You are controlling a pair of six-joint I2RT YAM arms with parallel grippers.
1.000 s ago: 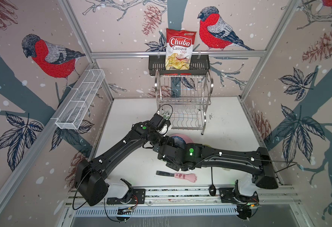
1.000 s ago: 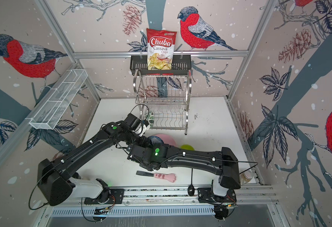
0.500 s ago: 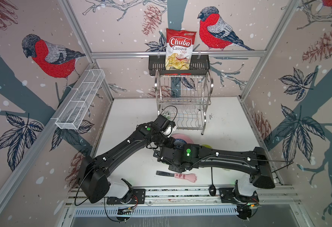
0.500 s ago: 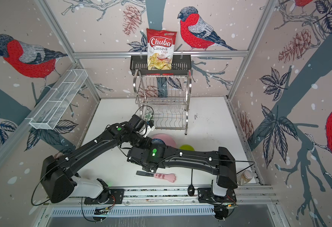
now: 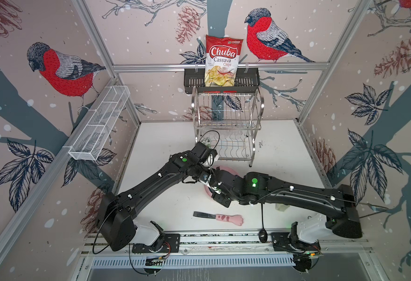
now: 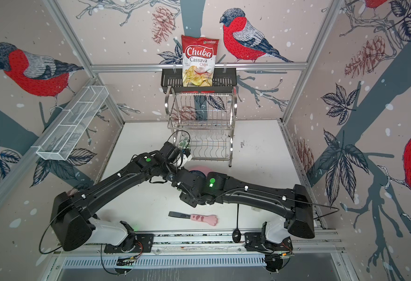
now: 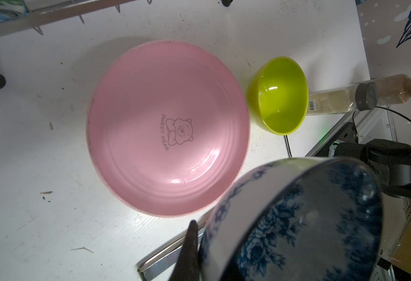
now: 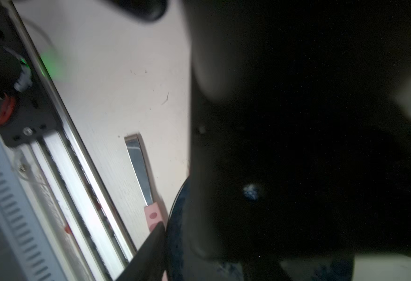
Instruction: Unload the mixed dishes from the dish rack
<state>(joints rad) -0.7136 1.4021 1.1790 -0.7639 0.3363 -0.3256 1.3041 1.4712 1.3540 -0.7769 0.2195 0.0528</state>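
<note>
A blue-white bowl [image 7: 296,219] hangs tilted above the table, and my left gripper [image 7: 206,233] is shut on its rim, one black finger [image 7: 191,240] pressed to the outer wall. My right gripper [image 8: 172,231] is at the same bowl [image 8: 177,219], with one finger lying along the rim; the rest is dark. In both top views the two grippers meet over the pink plate [image 5: 226,169] [image 6: 200,168], which lies flat on the table [image 7: 168,126]. A lime bowl [image 7: 281,95] stands beside it. The steel dish rack [image 5: 227,121] [image 6: 202,119] stands behind, with a green-leaf bowl [image 6: 183,143] in its lower tier.
A pink-handled knife [image 5: 220,217] and a black spoon [image 5: 262,234] lie near the front rail. Spice bottles [image 7: 345,97] stand by the lime bowl. The black basket [image 5: 248,77] holds a chips bag behind the rack. A white mesh tray [image 5: 99,126] hangs on the left wall.
My left gripper has closed on the bowl's rim. The right wrist has drawn back a little to the right.
</note>
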